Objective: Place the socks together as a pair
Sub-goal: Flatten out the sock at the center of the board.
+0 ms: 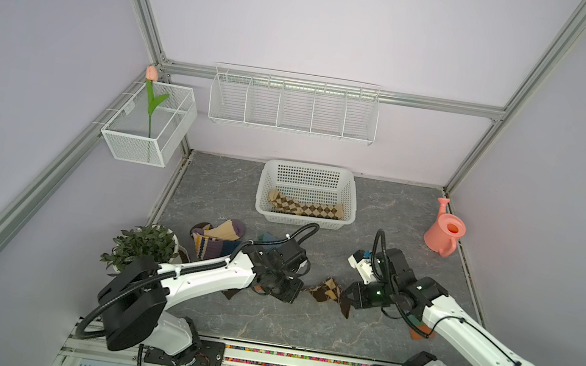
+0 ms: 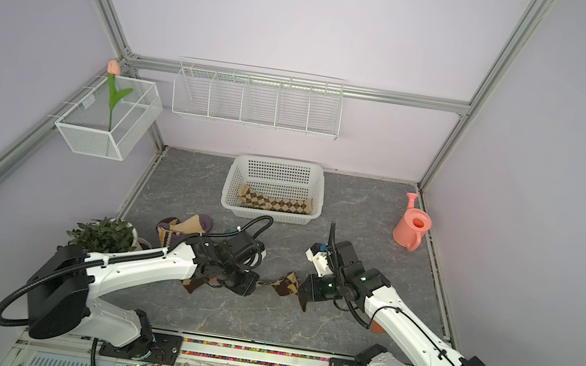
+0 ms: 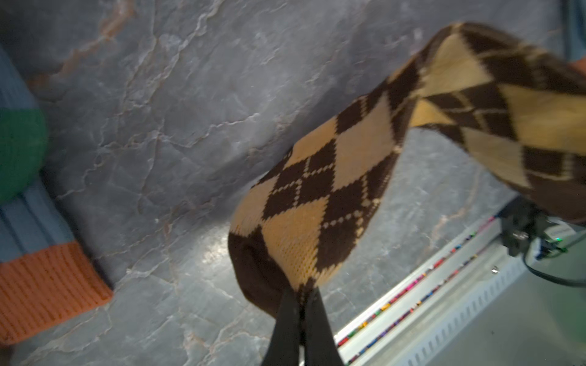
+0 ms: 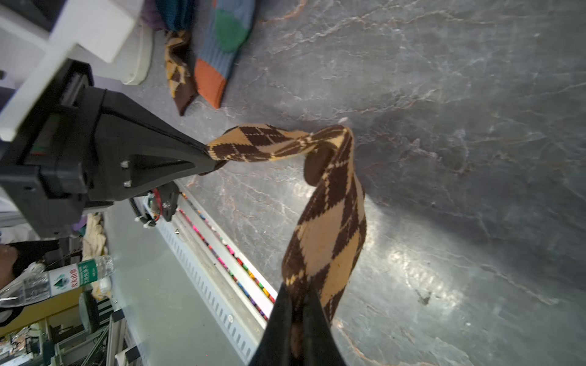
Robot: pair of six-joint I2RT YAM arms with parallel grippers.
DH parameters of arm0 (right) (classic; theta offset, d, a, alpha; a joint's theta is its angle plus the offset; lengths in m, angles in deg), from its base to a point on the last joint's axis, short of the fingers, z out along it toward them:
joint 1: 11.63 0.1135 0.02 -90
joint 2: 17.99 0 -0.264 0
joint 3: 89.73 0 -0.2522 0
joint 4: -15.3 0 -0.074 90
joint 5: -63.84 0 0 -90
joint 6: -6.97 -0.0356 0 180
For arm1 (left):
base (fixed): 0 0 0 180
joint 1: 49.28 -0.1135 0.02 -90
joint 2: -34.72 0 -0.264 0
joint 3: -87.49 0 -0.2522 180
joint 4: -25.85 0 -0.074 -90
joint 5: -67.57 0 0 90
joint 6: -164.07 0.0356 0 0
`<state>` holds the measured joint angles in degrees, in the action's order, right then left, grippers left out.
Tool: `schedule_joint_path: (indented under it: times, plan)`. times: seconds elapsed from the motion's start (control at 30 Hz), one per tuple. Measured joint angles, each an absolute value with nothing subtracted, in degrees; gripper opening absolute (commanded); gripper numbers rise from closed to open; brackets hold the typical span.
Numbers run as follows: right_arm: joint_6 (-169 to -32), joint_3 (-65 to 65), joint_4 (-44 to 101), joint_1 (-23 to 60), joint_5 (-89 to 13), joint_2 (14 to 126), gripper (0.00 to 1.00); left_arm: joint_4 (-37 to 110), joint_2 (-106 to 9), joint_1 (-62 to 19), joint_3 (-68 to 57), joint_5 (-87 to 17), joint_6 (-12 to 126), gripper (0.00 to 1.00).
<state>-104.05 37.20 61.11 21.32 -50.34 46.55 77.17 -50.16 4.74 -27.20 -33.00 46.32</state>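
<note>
Left gripper [image 3: 302,296] first: jaws pinched tight on the dark toe end of the brown-and-yellow argyle sock [image 1: 328,290], knit bunched right between the tips. Over to the right gripper [image 4: 296,301]: same story, clamped narrow on the other end of that very sock. So both claws hold one sock, slung between them with a twist and a sag in the middle, and off the table [image 1: 300,324] as far as the wrist views show.

Moving outward: its likely partner, a second dark argyle sock [image 4: 179,79], lies flat on the table by the left arm, touching a blue-grey sock [image 4: 222,47] with a green patch and orange cuff. Another orange-cuffed bit [image 1: 419,333] peeks from under the right arm, well apart from that one. Further back on the left, the striped socks [image 1: 215,237] sit in a loose heap near the potted plant [image 1: 144,244].

At the far end, the white basket [image 1: 310,166] holds tan argyle knit [image 1: 305,208]; one sock or two, I cannot tell.

My read: early-to-middle going. The tan pattern may be dealt with; the dark argyle is in hand but not yet laid with its match; the striped and blue-grey ones look untouched and unpaired.
</note>
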Motion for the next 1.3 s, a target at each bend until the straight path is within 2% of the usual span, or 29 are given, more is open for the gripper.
schedule_joint_path:
  times: [0.1, 0.2, 0.3, 0.47, 0.6, 0.83, 0.97, 1.07, 1.3]
  plan:
    - [-103.9, 37.3, 59.4, 20.4, -46.8, 50.8, 0.15, 77.8, -56.6, 3.8, -25.5, -31.2, 47.2, 0.01]
    - [-103.4, 37.3, 58.3, 19.5, -42.0, 53.4, 0.20, 78.8, -60.6, 3.6, -22.1, -29.2, 48.1, 0.13]
    - [-102.7, 36.9, 58.1, 18.9, -36.3, 54.4, 0.21, 80.0, -62.2, 3.6, -17.7, -26.3, 49.0, 0.20]
    - [-101.4, 33.3, 58.1, 18.8, -26.4, 56.5, 0.29, 82.2, -62.9, 3.6, -10.6, -19.7, 50.3, 0.32]
    - [-100.3, 30.2, 58.1, 18.7, -21.0, 60.0, 0.31, 83.7, -63.3, 3.5, -7.1, -16.7, 50.9, 0.39]
    - [-98.7, 29.7, 58.4, 21.9, -16.1, 58.1, 0.45, 82.2, -56.9, 3.5, -7.5, -10.4, 50.1, 0.63]
    - [-98.1, 30.2, 57.6, 25.7, -18.6, 51.8, 0.51, 80.0, -45.5, 3.5, -11.1, -3.9, 48.6, 0.64]
    - [-97.8, 30.9, 55.8, 27.9, -22.8, 50.0, 0.52, 77.6, -38.0, 3.5, -16.3, 0.8, 47.2, 0.64]
    - [-97.3, 31.3, 51.5, 33.2, -30.0, 60.5, 0.50, 76.3, -33.8, 3.5, -29.6, 3.6, 42.9, 0.64]
